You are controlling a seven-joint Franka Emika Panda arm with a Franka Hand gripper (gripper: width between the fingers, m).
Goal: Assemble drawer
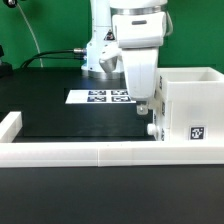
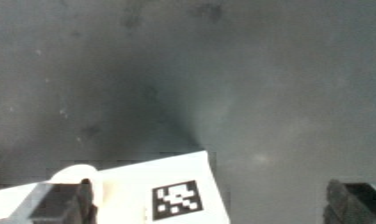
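Observation:
The tall white drawer housing (image 1: pixel 190 108) stands at the exterior view's right, open at the top, with a square tag on its front. My gripper (image 1: pixel 151 124) hangs low over the black table, close against the housing's left wall. In the wrist view my gripper (image 2: pixel 210 205) is open, its fingers (image 2: pixel 60 202) set wide apart. A white tagged face (image 2: pixel 167 192) lies between them, beside one finger. I cannot tell which part that face belongs to. The two small trays are out of view.
The marker board (image 1: pixel 105 96) lies flat behind the gripper. The long low white border wall (image 1: pixel 90 152) runs along the front, with a short piece at the left (image 1: pixel 10 125). The arm's base (image 1: pixel 100 55) stands at the back.

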